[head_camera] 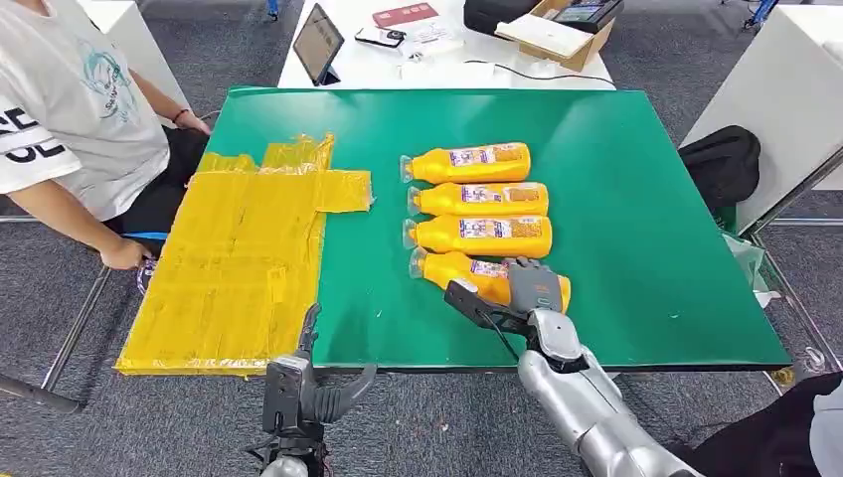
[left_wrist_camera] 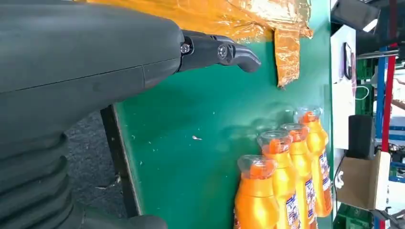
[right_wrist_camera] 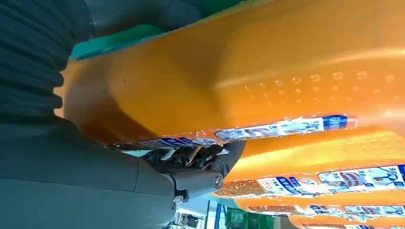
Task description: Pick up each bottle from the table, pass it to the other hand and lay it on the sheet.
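Several orange bottles lie side by side on the green table, caps pointing towards the yellow sheet. My right hand grips the nearest bottle, which still rests on the table, slightly slanted. In the right wrist view that bottle lies against the palm with the dark fingers curled round it. The farther bottles lie untouched. My left hand hovers open at the table's near edge, beside the sheet's near corner. In the left wrist view a finger points over the table towards the sheet and the bottle caps.
A person in a white shirt sits at the table's far left, one hand near the sheet's edge. A white desk with a tablet, a phone and a cardboard box stands behind. A black bag lies to the right of the table.
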